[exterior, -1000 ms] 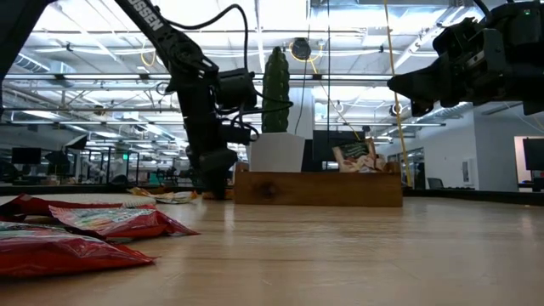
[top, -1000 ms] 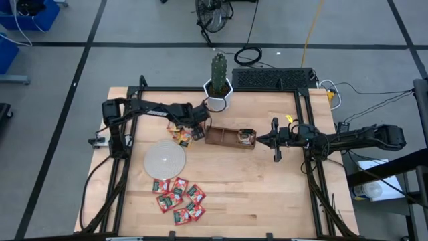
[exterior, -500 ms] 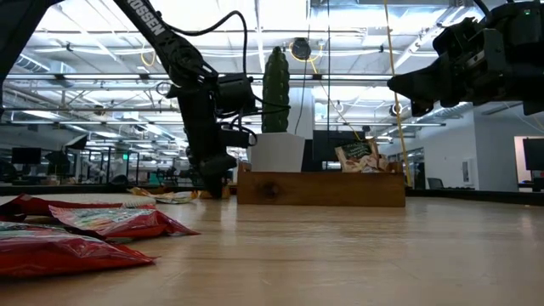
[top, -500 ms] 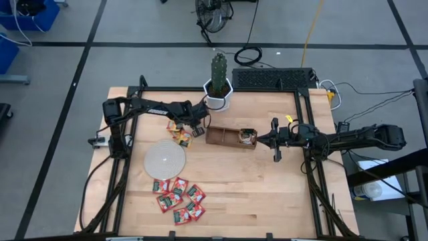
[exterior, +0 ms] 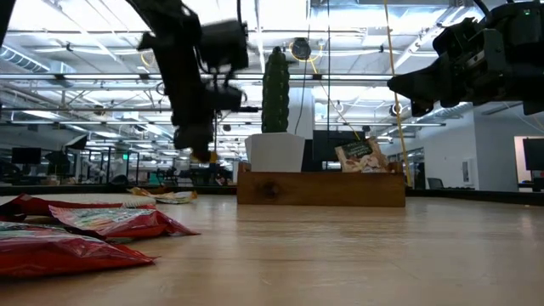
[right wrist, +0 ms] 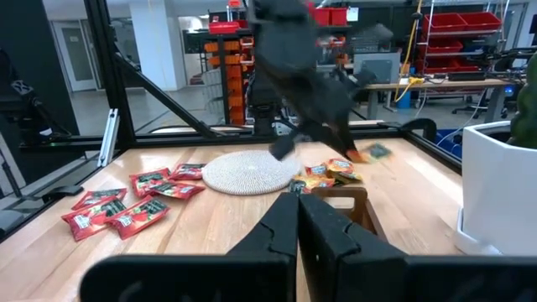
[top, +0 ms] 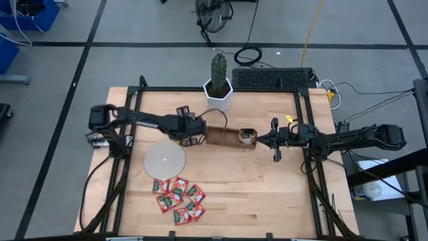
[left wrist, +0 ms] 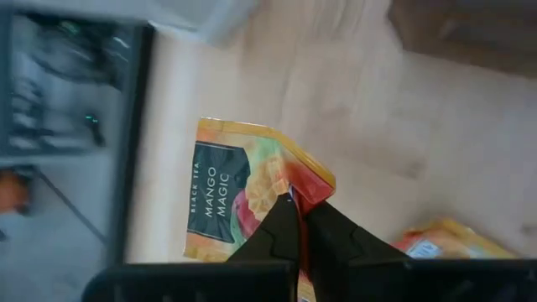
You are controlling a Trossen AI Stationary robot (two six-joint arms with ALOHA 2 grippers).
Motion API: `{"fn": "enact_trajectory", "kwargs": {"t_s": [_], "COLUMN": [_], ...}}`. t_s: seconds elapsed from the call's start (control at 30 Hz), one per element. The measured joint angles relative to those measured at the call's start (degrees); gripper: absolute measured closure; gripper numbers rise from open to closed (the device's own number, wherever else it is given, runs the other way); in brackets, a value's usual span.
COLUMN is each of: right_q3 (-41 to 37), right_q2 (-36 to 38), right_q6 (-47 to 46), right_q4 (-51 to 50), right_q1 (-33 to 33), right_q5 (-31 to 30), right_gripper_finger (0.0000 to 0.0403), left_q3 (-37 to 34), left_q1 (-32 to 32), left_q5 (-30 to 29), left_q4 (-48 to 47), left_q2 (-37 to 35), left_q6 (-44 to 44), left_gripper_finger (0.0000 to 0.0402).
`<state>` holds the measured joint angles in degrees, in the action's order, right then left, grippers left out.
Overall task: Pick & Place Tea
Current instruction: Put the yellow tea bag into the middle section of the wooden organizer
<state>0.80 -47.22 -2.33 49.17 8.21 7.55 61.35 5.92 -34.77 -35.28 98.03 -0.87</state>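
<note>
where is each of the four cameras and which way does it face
High: overhead, straight down; both arms, tray, red sachets.
Low: table height, looking level; left gripper lifted, right arm above.
Left wrist: past shut fingers pinching a mango sachet.
Right wrist: past shut right gripper toward disc.
Shared: the tray, high and low.

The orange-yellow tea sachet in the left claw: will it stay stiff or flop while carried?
Held by one corner in the left claw, the orange-yellow sachet stays nearly flat, so it is probably fairly stiff and light. Its glossy foil looks slippery; such a narrow pinch might let it swing or slip.
</note>
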Motion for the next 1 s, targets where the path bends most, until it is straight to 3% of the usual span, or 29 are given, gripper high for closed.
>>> {"fn": "enact_trajectory", "kwargs": {"t_s": [0.23, 0.5, 0.77, 1.0], "right_q3": [0.0, 0.0, 0.0, 0.0], "right_q2": [0.0, 0.0, 0.0, 0.0], "right_q6": [0.0, 0.0, 0.0, 0.0], "right_q4": [0.0, -0.2, -0.2, -0.3], "right_q1": [0.0, 0.0, 0.0, 0.0], "right_q5": [0.0, 0.0, 0.0, 0.0], "right_gripper_finger": [0.0403, 0.0403, 0.0403, 0.0403], "left_q3": [4.3, 14.1, 22.9, 24.6], "left_q1": [-8.5, -11.3, -9.8, -9.6], "left_q5": [-7.0, -7.1, -2.5, 0.9], "left_q4": [3.4, 10.3, 13.2, 18.0], "left_q2": [-0.3, 8.2, 18.7, 21.1], "left_q6": [-3.0, -14.1, -19.0, -21.0], "left_gripper_finger": [0.0394, 0.0394, 0.0394, 0.0394]}}
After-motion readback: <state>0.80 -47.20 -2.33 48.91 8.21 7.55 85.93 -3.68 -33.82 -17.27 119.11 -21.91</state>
